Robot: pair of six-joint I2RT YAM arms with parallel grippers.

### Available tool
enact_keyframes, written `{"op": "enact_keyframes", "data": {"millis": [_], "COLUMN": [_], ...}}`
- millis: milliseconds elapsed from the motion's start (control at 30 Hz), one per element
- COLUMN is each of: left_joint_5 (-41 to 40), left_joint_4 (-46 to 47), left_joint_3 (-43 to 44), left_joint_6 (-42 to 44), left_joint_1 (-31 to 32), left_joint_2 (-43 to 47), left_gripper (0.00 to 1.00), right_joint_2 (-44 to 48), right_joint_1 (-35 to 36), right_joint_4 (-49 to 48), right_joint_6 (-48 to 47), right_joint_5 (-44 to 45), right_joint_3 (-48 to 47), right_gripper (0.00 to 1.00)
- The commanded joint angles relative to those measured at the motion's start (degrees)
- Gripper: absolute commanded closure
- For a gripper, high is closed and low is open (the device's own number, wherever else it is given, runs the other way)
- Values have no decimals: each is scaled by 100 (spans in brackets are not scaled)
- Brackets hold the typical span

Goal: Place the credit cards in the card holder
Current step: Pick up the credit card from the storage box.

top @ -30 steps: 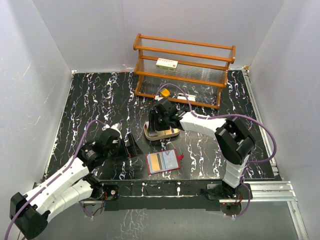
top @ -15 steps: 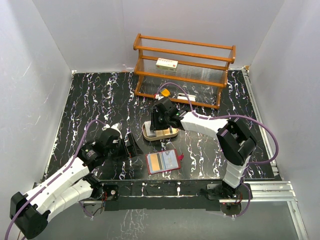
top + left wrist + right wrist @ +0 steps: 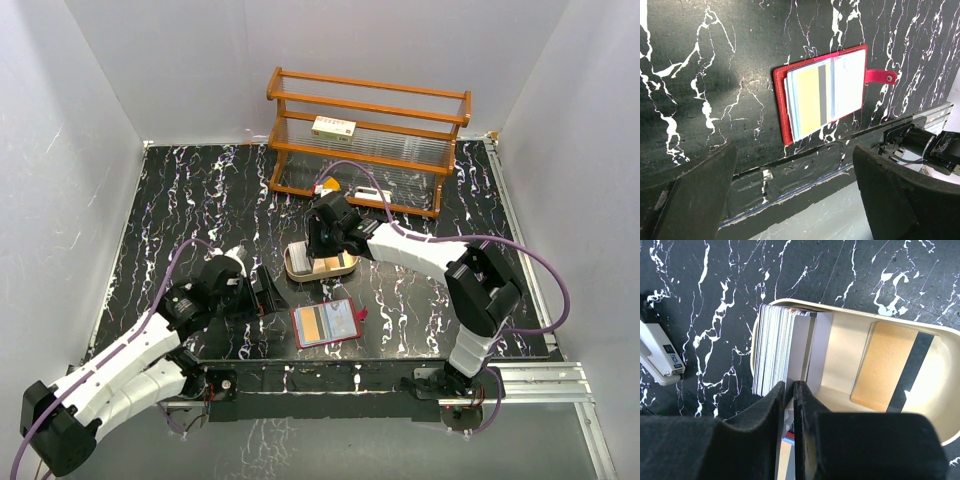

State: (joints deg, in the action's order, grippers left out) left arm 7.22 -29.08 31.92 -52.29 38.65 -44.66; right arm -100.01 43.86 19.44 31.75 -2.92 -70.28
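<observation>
The dark red card holder (image 3: 325,323) lies open near the table's front edge, with a yellow card in its clear pockets; it also shows in the left wrist view (image 3: 820,92). My left gripper (image 3: 262,296) is open and empty just left of it, and its jaws stand wide apart (image 3: 795,172). My right gripper (image 3: 323,243) is over the tan oval tray (image 3: 298,272). In the right wrist view it (image 3: 788,390) is shut on a grey credit card (image 3: 799,347) standing on edge beside the upright stack of cards (image 3: 771,350). A tan card with a black stripe (image 3: 885,365) lies flat in the tray (image 3: 840,307).
A wooden rack (image 3: 370,140) stands at the back, holding a white box with red marks (image 3: 334,127). An orange wedge (image 3: 331,185) lies at its foot. The table's front edge and metal rail (image 3: 920,117) run just below the card holder.
My right gripper has shifted slightly toward the back over the tray, and the tray has slid a little to the left. The left arm has barely moved.
</observation>
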Motion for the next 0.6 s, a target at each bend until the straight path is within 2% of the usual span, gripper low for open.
{"op": "enact_keyframes", "data": {"millis": [0, 167, 367, 567], "left_joint_5": [244, 202, 601, 725], "left_joint_4": [95, 86, 708, 895], "left_joint_3": [99, 108, 32, 16], "left_joint_6": [-8, -33, -104, -422], "left_joint_1": [19, 19, 19, 19], "left_joint_2": [-97, -50, 119, 248], "left_gripper": [3, 6, 9, 11], "right_joint_2": [366, 485, 911, 1295], "right_joint_1": [39, 36, 38, 39], "right_joint_4": [-276, -202, -114, -212], "right_joint_6": [31, 72, 77, 56], "right_joint_5": [40, 150, 411, 323], "right_joint_3": [94, 199, 526, 817], "right_gripper": [90, 100, 100, 100]}}
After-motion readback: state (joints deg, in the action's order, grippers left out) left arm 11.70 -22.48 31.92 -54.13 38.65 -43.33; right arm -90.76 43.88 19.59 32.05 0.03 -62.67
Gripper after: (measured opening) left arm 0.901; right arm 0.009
